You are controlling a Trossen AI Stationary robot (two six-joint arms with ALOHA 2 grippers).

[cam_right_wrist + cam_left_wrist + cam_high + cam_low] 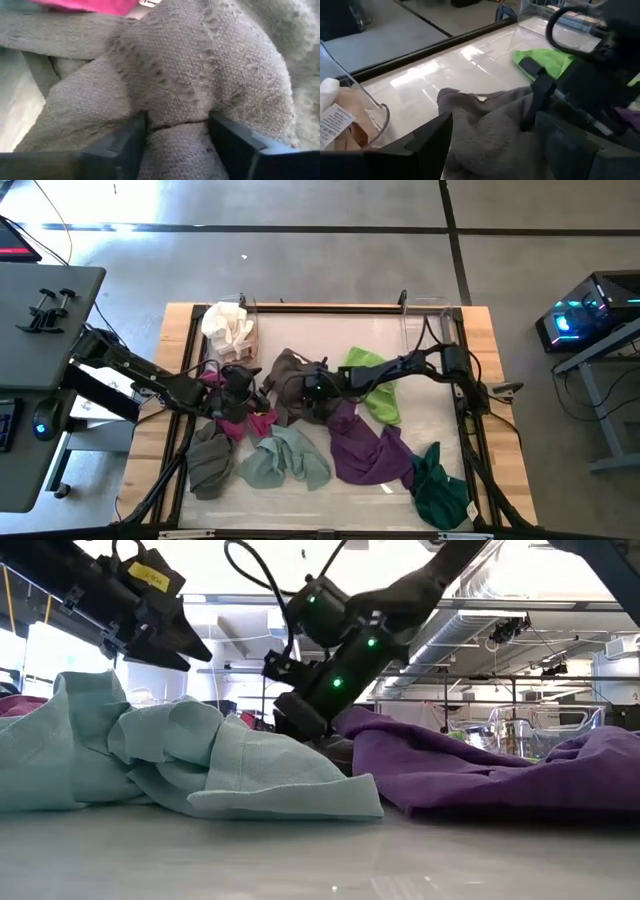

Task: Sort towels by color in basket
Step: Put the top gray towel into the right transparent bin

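Right wrist view: our right gripper (177, 131) closes on a fold of the grey-brown towel (200, 65) mid-worktop; it's soft and limp, so we take bunched folds. Left gripper (492, 135) hovers, jaws spread.

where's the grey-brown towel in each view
High: grey-brown towel at table centre, under the right gripper.
Low: hidden behind the mint towel and purple towel.
Left wrist: centre foreground.
Right wrist: fills most of the picture, between the open fingers.
Shared landmark: right gripper.
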